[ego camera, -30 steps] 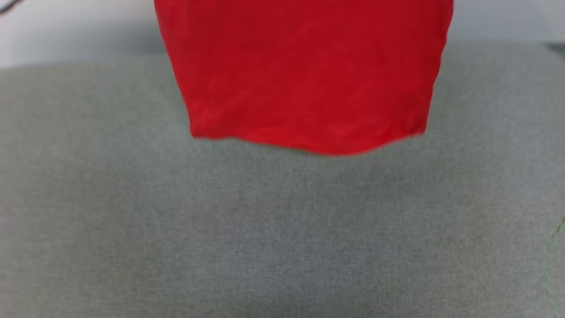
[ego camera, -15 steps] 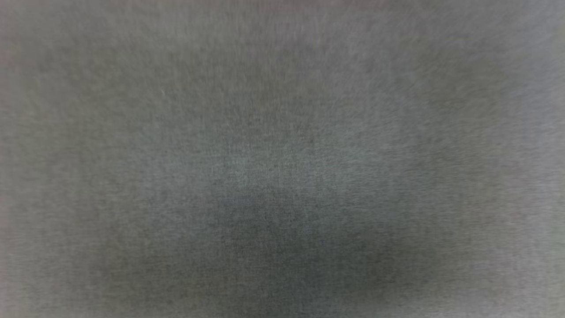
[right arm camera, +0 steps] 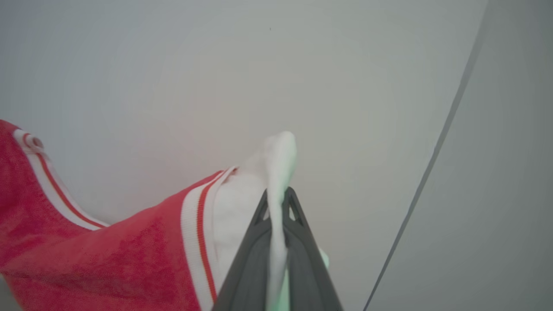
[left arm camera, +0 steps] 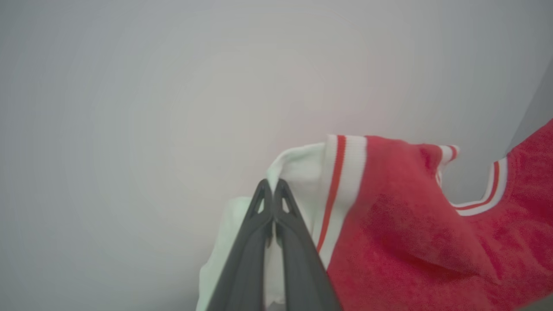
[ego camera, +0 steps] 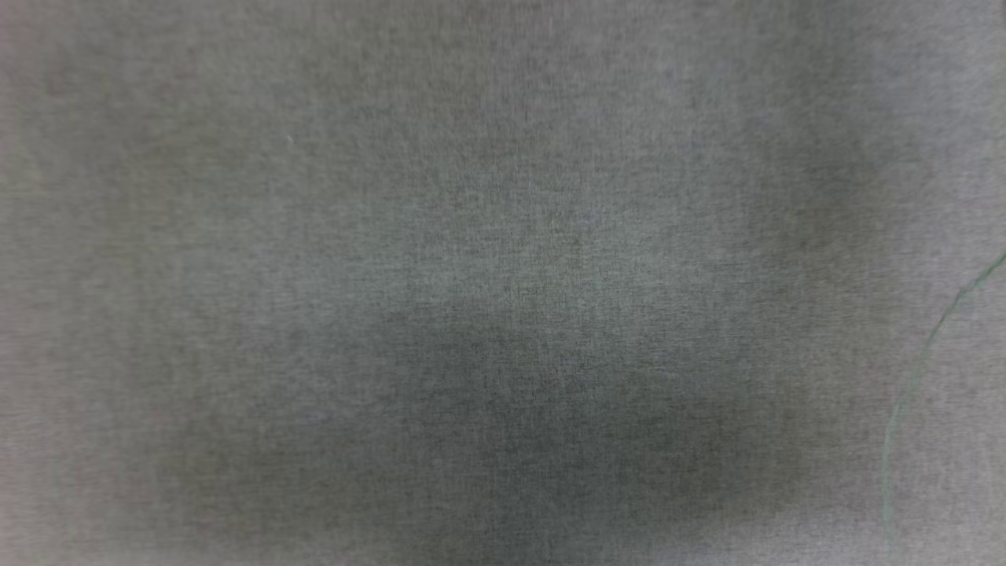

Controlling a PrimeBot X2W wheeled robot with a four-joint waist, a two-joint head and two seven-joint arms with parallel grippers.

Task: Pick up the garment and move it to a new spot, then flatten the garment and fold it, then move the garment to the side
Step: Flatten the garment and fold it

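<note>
This is a bare indoor room, and its kind cannot be told. The head view looks down on a soft grey heathered woven fabric surface point(ego camera: 314, 236) with a thin loose green thread point(ego camera: 906, 393) lying on it. The wrist views face a smooth, blank pale grey-white wall point(left arm camera: 129, 108) crossed by one thin dark seam point(right arm camera: 433, 155).

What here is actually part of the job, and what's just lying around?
Part of the job: garment, left gripper, right gripper, both shut on it.
Just there: gray cloth surface, thin green thread, pale wall.
</note>
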